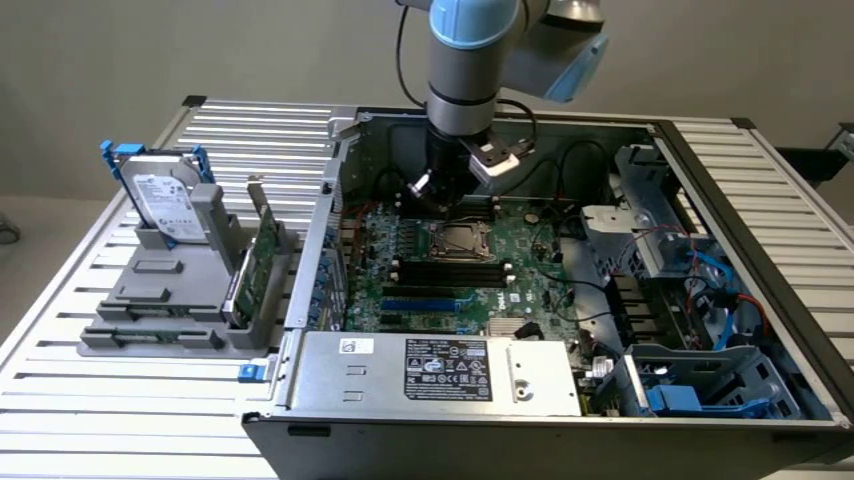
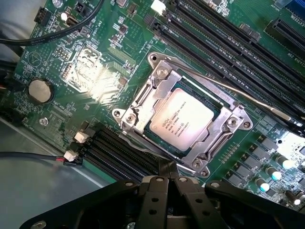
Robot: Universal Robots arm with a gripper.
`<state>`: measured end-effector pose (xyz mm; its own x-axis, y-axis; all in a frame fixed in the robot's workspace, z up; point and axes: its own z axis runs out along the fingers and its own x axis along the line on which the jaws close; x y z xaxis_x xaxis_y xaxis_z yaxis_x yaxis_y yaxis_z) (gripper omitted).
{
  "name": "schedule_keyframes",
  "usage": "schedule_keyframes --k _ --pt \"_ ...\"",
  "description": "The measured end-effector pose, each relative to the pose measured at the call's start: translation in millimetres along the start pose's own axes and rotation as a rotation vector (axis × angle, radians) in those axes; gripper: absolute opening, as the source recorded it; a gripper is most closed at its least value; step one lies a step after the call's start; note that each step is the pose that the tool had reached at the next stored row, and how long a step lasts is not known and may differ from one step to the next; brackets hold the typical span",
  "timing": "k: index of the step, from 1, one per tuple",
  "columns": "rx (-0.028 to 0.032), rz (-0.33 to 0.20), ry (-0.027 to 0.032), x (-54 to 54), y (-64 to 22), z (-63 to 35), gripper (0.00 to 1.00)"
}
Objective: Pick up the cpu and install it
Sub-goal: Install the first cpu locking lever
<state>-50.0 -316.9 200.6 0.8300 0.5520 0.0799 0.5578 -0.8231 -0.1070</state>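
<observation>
- Inside the open case (image 1: 534,445), the cpu (image 2: 181,119) is seated flat in the socket (image 2: 143,102) on the motherboard (image 2: 57,67), framed by the metal bracket.
- The claw (image 2: 167,171) is seen close by the socket's edge, its jaws shut together with nothing gripped.
- Outside the case, on the exterior view's left, a hard drive (image 1: 167,205) and a green card (image 1: 256,262) are stood upright in a grey rack (image 1: 147,320).

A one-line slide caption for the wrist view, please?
The cpu sits in the motherboard socket, with the shut gripper close beside it.
</observation>
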Motion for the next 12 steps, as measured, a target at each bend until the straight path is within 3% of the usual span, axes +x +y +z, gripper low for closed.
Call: schedule_keyframes --k 12 --pt "0.0002 0.000 0.0002 4.2 2.4 0.2 0.11"
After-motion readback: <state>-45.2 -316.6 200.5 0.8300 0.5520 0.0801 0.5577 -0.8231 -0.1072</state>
